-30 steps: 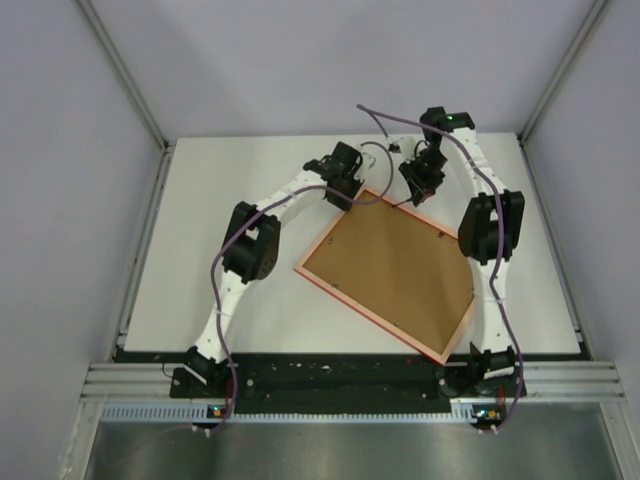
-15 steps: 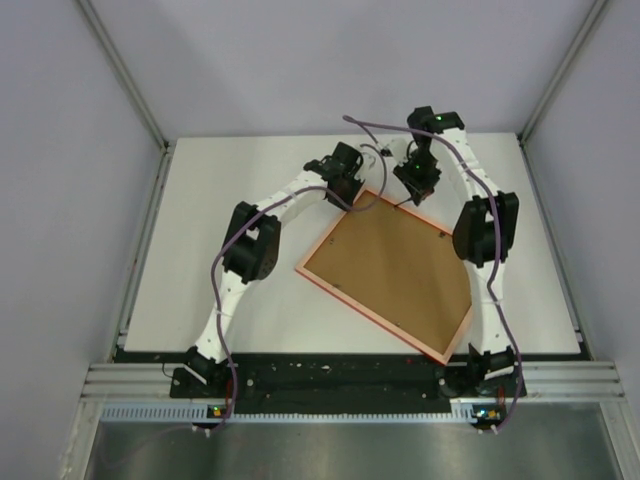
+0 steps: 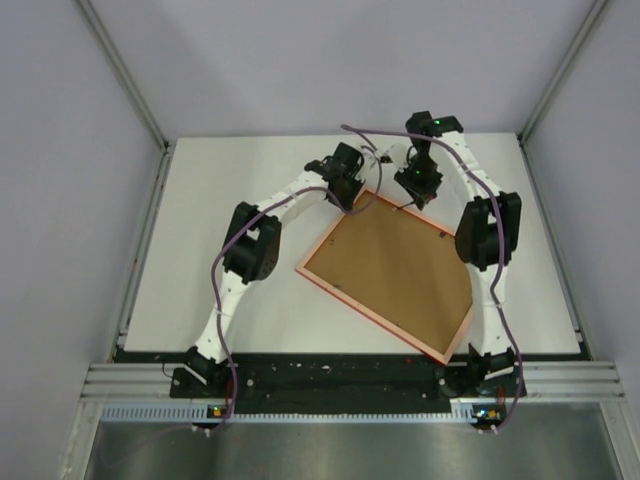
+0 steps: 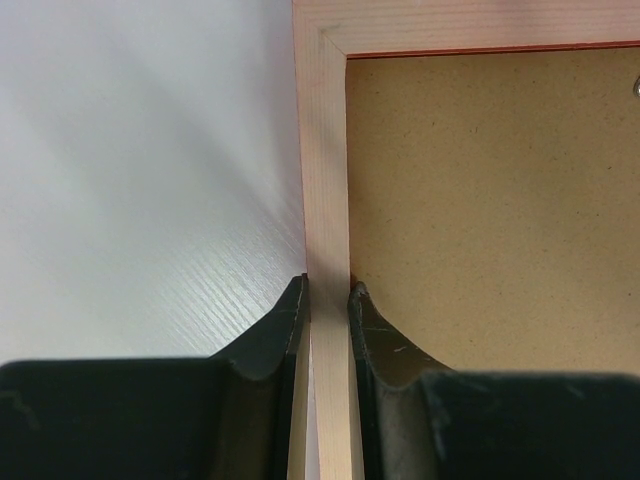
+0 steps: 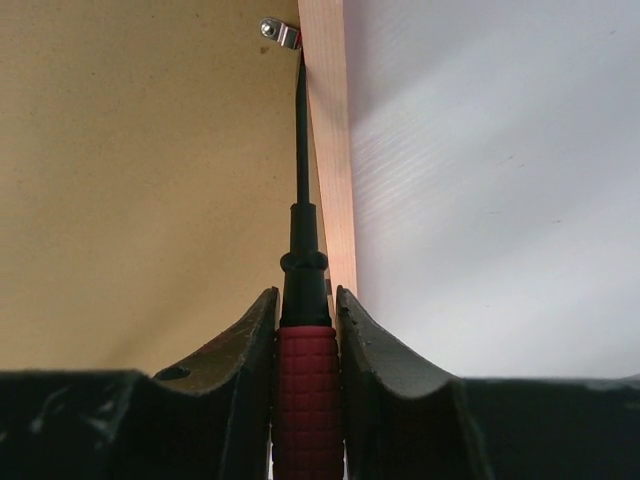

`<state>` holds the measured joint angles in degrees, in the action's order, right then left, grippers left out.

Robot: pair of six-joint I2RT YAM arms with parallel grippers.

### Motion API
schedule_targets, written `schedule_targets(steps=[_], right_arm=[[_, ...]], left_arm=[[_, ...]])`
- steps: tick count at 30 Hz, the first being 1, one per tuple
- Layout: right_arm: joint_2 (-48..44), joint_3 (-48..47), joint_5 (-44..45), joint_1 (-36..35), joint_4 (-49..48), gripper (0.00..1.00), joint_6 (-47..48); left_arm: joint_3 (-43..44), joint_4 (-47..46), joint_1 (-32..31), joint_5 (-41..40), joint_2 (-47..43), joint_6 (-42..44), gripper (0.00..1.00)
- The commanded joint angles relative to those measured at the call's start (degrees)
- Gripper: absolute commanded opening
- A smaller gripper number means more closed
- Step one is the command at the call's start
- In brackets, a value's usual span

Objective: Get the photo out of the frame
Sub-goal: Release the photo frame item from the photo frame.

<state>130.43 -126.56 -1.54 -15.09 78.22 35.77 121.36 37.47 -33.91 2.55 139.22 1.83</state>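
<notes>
The left gripper (image 4: 327, 295) is clamped on the pale rim of the thin red rectangular picture frame (image 4: 323, 150), which lies brown back up on the white table (image 4: 150, 150); the right gripper (image 5: 305, 295) has its jaws closed on a red-handled black screwdriver (image 5: 305, 390), its tip straight ahead at a small metal clip (image 5: 280, 33)

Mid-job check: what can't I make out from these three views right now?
- The photo: hidden in every view; the frame lies face down, backing board covering it.
- Tip of the screwdriver, right wrist view: reaches the clip; whether it sits underneath is unclear.
- Other clips, top view: too small to count.
</notes>
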Motion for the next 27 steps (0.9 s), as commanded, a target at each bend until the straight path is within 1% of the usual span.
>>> schedule_targets(steps=[1,4,7,11,13,14,15,16,18,19,21,24,26,27], right_arm=[[-2.6,-4.8,-5.8,1.2,8.0,0.00,0.5],[-4.7,-6.1,-12.9,4.1,7.9,0.00,0.1],[-7.0,-4.6,-19.5,7.1,7.8,0.00,-0.2],[-10.0,-1.8,-26.7,11.5,6.3,0.00,-1.2],[-11.2,0.4,-30.8,12.6,5.7,0.00,-1.6],[-11.9,1.7,-32.7,13.0,5.2,0.00,-1.7],[-12.6,3.6,-34.0,13.2,4.6,0.00,-1.8],[-13.5,5.9,-35.3,13.3,3.5,0.00,-2.0],[-15.5,10.1,-36.7,13.6,0.9,0.00,-2.5],[-16.1,11.5,-37.3,13.8,0.3,0.00,-2.4],[-17.0,14.1,-39.5,14.2,-0.3,0.00,-1.9],[-17.6,16.0,-42.4,14.8,0.9,0.00,-0.5],[-17.5,16.4,-44.9,14.8,4.3,0.00,2.7],[-17.2,16.2,-46.4,14.9,6.9,0.00,4.9]], left_arm=[[-1.9,5.2,-1.9,2.4,-2.6,1.2,0.00],[-3.1,3.8,-1.7,3.7,-4.7,1.3,0.03],[-4.6,1.9,-1.7,2.4,-6.5,1.4,0.01],[-4.2,4.5,-1.5,-0.2,-6.3,0.0,0.00],[-4.2,6.6,-1.2,0.9,-6.6,-1.5,0.01],[-4.3,7.7,-1.0,1.7,-7.0,-1.6,0.10],[-4.4,8.2,-0.7,2.4,-7.6,-1.6,0.21],[-4.5,8.2,-0.6,2.7,-8.5,-3.5,0.35],[-6.2,6.0,-0.1,3.3,-11.2,-3.8,0.54],[-6.8,4.4,0.1,3.3,-12.9,-3.8,0.62],[-7.5,1.4,0.5,4.0,-15.9,-2.9,0.71],[-6.4,-2.0,1.0,6.3,-20.0,0.4,0.81],[-2.3,-0.2,1.2,9.9,-20.1,3.0,0.82],[-0.6,0.6,1.1,13.5,-20.4,3.9,0.82]])
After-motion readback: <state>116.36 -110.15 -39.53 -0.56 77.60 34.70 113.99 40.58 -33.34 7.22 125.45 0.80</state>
